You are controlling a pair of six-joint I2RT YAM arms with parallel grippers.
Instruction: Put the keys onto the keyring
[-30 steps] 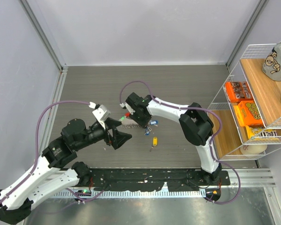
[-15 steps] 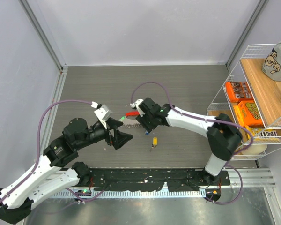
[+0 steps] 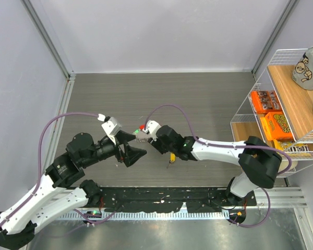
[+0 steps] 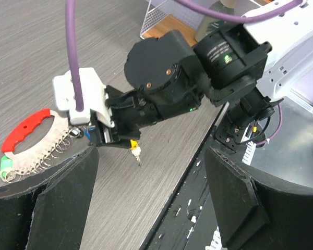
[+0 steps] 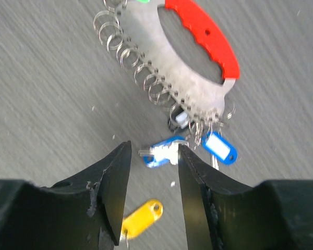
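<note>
**Top view.** The keyring [image 3: 141,130], a silvery crescent metal plate with a red plastic grip and a row of small wire rings along its edge, lies flat on the grey wood-grain table [image 3: 198,99]. The right gripper [image 3: 147,136] hangs just over the keyring's near-right end. The left gripper [image 3: 134,154] is held well above the table, off from the keyring on the near-left side, not touching it. A tiny metal key on a yellow plastic tag, the yellow-tagged key [image 3: 172,156], lies loose near the keyring, towards the arm bases and to the right.

**Left wrist view.** The left gripper's jaws stand wide apart with nothing between them. The keyring [image 4: 34,143] carries a small green tag [image 4: 7,166] at the end away from the right gripper.

**Right wrist view.** The right gripper's jaws are partly apart and seem to clamp nothing. In the gap below them lies a blue-tagged key [image 5: 160,152], just off the keyring's ring row. A second blue tag [image 5: 220,148] hangs at that same end of the keyring; I cannot tell whether it is threaded on a ring. The yellow-tagged key lies further from the keyring, behind the fingers.

**Handling (judgement).**
- Keys: very light, stiff and flat to the table, so likely to skid or flip under a fingertip. The plastic tag is the broadest hold; pinch it across its short width.
- Wire rings: thin and springy, and will shift unless the plate is pinned.
- Keyring: the red grip looks the best place to steady it.
</note>
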